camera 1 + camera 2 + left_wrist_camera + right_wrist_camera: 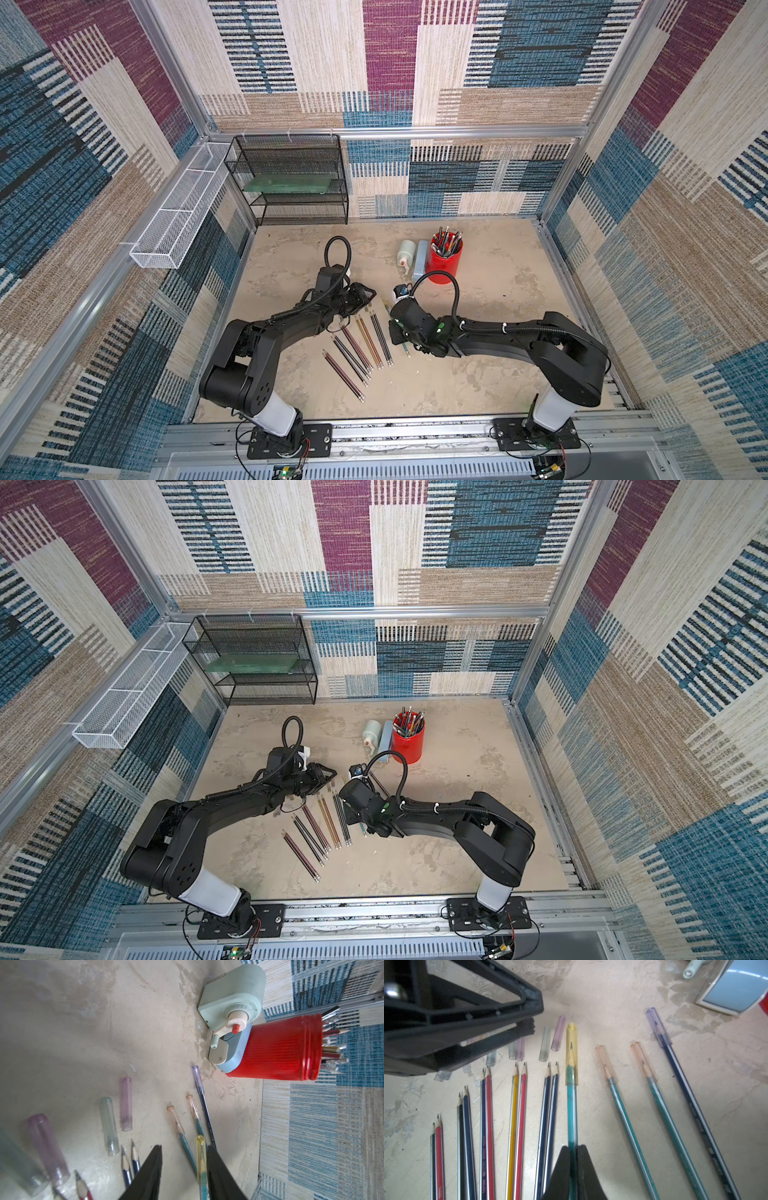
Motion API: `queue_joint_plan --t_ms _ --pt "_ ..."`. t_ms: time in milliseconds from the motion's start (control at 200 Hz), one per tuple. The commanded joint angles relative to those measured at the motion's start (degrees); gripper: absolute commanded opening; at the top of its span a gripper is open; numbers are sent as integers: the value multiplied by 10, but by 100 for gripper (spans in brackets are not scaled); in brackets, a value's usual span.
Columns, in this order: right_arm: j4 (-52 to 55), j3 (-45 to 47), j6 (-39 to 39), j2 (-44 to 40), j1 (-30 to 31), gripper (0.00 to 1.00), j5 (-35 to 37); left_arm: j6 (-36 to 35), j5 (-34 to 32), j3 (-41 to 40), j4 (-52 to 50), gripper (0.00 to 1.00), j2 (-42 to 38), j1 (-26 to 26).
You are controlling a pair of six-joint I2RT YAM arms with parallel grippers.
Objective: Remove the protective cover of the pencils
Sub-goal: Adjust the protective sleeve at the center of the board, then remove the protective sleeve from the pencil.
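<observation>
Red cup (446, 269) holds pens (448, 241); right gripper (574, 1146) clamps teal pencil (572, 1109), left gripper (185, 1148) parted.

2 black arms (266, 345), white bases (276, 411)

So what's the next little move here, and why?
Probably ease the left gripper forward until its open jaws straddle the yellow cap, before closing. The right gripper is shut on the teal pencil, whose cap is still on, and in the right wrist view the left fingers sit beside the cap, not around it.
</observation>
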State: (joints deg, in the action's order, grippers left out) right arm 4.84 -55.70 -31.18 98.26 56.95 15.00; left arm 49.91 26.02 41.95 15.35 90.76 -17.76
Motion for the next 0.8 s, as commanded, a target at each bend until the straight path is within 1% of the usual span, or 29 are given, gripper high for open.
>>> queue_joint_plan --t_ms 0,250,481,671,796 --pt "-25 -8 2 9 2 0 -1 17 14 -6 44 40 -3 0" --pt "-18 -41 4 42 8 0 -7 26 15 -8 48 40 7 -2" --pt "-14 -54 3 42 12 0 -7 31 20 -7 53 40 18 -3" --pt "-22 -56 4 46 14 0 -5 38 27 -7 61 38 23 -3" --pt "-12 -64 2 51 15 0 -5 41 30 -10 67 33 23 -3"
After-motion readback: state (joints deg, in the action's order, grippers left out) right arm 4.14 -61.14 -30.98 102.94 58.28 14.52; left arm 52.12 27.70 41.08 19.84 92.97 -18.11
